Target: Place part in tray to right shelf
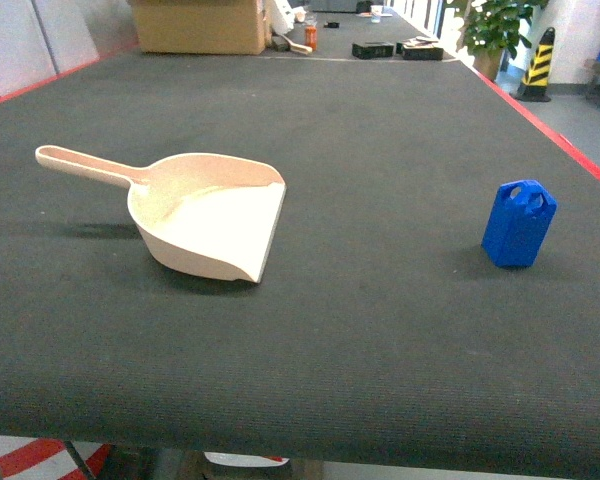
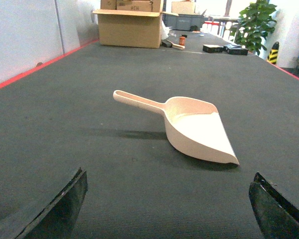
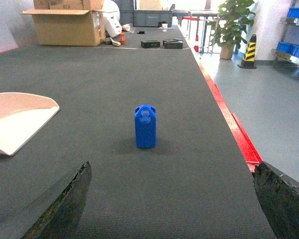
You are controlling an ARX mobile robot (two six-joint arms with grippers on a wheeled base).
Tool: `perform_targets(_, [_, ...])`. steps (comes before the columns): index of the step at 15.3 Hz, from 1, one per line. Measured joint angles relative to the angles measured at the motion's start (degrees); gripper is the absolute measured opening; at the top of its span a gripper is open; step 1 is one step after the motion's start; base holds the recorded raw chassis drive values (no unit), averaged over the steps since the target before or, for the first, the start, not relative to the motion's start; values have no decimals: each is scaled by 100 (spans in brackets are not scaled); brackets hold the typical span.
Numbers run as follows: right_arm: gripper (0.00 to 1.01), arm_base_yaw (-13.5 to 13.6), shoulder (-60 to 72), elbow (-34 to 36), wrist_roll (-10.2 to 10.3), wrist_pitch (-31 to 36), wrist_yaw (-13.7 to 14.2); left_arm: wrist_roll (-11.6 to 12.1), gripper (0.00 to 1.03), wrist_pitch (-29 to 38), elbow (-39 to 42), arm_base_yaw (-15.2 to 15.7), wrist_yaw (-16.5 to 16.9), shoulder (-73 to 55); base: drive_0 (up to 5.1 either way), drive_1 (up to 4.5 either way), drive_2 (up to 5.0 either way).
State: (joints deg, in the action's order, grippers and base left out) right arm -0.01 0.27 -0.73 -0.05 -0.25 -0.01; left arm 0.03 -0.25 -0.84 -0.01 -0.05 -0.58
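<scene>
The part (image 1: 518, 223) stands upright near the table's (image 1: 360, 130) right, red-trimmed edge, long axis vertical with its angled top and 2 handle holes uppermost; the tray (image 1: 212, 218) lies well apart toward the left, handle pointing to the left edge, flat lip facing the part. The head view shows neither gripper. Each wrist view shows its own: the left gripper (image 2: 167, 209) spread wide before the tray, the right gripper (image 3: 172, 204) spread wide before the part, both empty.

A long dark bench (image 1: 360, 130) edged in red carries a cardboard box (image 1: 198, 25) at its far end, near a potted plant (image 3: 230, 22) on grey floor (image 3: 269, 94)
</scene>
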Motion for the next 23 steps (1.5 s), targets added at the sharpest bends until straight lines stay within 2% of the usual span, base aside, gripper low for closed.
perform_targets(23, [98, 0, 0, 0, 0, 0, 0, 0, 98, 0, 0, 0, 0, 0, 0, 0, 0])
